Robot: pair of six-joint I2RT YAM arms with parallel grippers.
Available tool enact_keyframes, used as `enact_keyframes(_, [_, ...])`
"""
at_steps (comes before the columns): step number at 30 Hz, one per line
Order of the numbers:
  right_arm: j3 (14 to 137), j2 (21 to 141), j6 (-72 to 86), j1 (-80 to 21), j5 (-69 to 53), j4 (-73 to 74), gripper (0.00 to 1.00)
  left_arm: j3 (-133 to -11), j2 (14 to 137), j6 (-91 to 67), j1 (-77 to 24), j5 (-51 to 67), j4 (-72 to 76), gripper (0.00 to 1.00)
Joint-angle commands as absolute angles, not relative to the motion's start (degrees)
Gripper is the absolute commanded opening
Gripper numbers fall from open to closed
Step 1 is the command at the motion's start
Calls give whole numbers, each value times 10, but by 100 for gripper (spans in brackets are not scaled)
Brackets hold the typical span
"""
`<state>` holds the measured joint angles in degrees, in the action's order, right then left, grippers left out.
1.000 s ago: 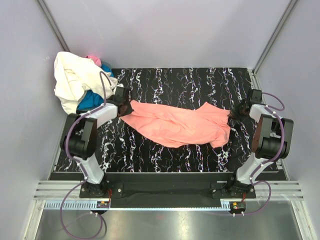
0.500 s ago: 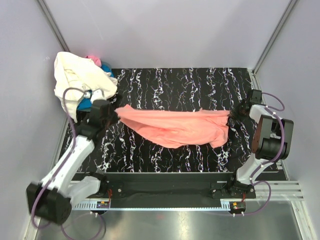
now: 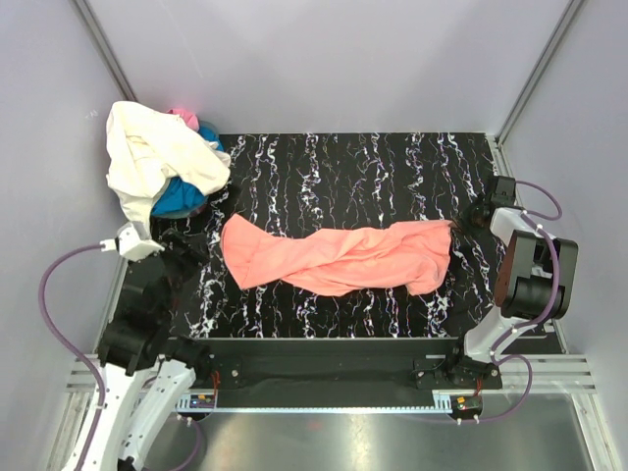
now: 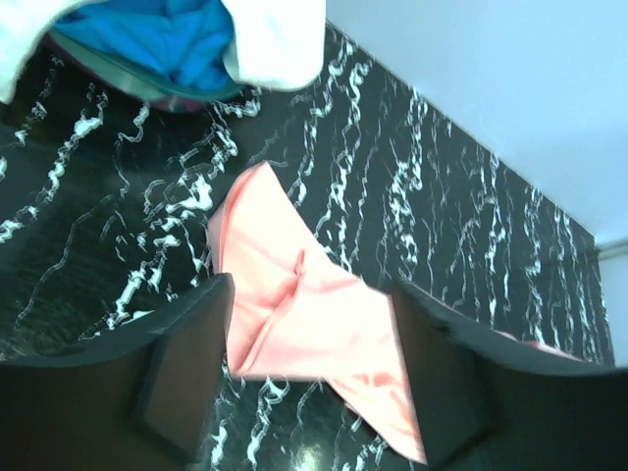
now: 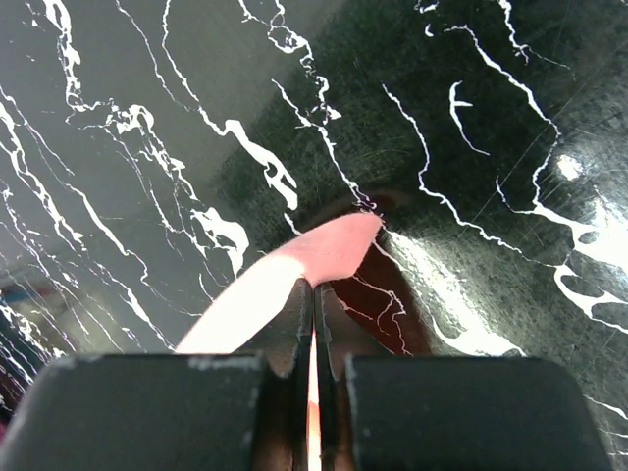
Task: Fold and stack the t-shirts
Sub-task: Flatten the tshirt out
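A salmon-pink t-shirt (image 3: 339,260) lies stretched in a long band across the black marbled table (image 3: 343,167). My left gripper (image 3: 196,245) hovers open just left of the shirt's left end, holding nothing. In the left wrist view that end of the salmon-pink t-shirt (image 4: 294,314) lies below and between the spread fingers (image 4: 186,373). My right gripper (image 3: 461,224) is shut on the shirt's right corner; the right wrist view shows salmon cloth (image 5: 329,245) pinched between the closed jaws of the right gripper (image 5: 314,294).
At the table's back left corner sits a heap of t-shirts: a cream-white one (image 3: 147,157) on top, a bright blue one (image 3: 182,196) under it and a bit of hot pink (image 3: 182,116). The blue (image 4: 167,39) and cream-white (image 4: 275,39) cloth appear in the left wrist view. Grey walls enclose the table.
My left gripper has opened and let go of the salmon shirt's left end, then drawn back to the left. The shirt has dropped onto the table. The right gripper has stayed put.
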<state>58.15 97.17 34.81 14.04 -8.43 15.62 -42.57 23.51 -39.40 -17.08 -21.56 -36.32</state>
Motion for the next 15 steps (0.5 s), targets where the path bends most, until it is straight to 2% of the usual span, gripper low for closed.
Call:
enact_keyframes(1, [577, 960, 353, 142, -81, 128, 0, -375, 209, -382, -170, -250, -306, 77])
enact_keyframes(3, [574, 961, 354, 142, -89, 123, 0, -357, 272, -378, -171, -221, -272, 83])
enact_keyframes(10, [562, 933, 352, 141, -89, 120, 0, -373, 543, -391, -171, -186, -148, 83])
enact_keyframes(15, [564, 938, 352, 141, -107, 119, 0, -297, 562, -425, -185, -167, -117, 81])
